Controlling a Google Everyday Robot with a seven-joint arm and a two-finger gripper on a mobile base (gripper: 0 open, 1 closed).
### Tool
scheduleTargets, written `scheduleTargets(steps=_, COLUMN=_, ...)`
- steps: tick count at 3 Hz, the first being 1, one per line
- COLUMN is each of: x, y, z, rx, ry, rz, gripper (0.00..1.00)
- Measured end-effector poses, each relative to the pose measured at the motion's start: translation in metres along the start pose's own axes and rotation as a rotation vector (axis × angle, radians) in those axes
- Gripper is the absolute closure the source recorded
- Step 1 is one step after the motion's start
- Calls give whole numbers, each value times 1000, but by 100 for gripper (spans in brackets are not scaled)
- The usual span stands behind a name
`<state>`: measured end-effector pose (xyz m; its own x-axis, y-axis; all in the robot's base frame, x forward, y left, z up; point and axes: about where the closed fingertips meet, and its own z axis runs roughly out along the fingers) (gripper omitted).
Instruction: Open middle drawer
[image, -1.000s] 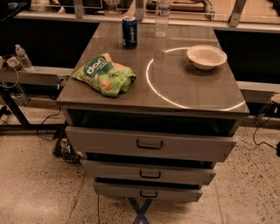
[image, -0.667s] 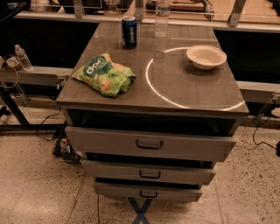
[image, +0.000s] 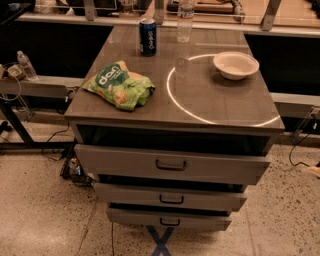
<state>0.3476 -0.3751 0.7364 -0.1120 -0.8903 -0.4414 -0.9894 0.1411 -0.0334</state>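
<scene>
Slightly ajar, the middle drawer (image: 171, 196) stands untouched — end effector just in view at the right edge, its jaws open.

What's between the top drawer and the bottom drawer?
The middle drawer lies there, its front plain in the camera view. The pincer is just in view at the right edge.
</scene>
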Motion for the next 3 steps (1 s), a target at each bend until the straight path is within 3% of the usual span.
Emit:
scheduleTargets(steps=1, x=-1, y=5, z=52, rx=-22, ry=-78, rz=-41, gripper=0)
scheduleTargets(steps=2, x=0, y=5, z=51, rx=-22, ry=-76, rz=-40, gripper=0)
scheduleTargets(steps=3, x=1, y=15, z=77, rx=-14, ry=-93, rz=-21, gripper=0)
